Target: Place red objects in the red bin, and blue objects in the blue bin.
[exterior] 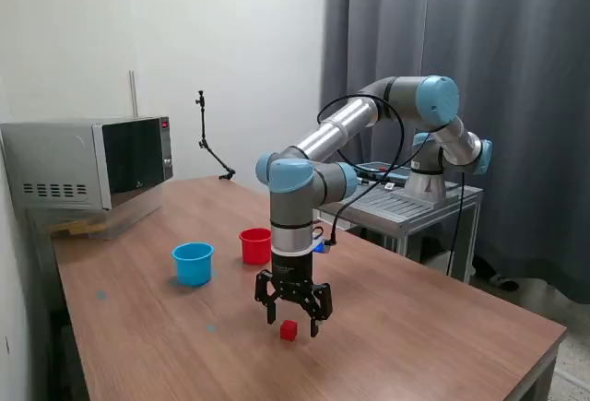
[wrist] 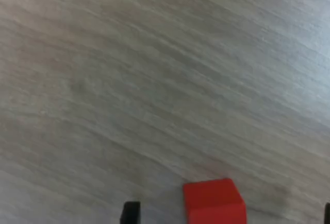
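Hovering low in the lower middle of the exterior view, the tool is hanging from the arm with its fingers spread apart and holding nothing. A small red cube is sitting on the wooden table directly beneath the tool, between the fingertips but not touched by them. The wrist view is showing the same cube at its lower edge. The red bin and blue bin are standing upright behind the tool, left of centre.
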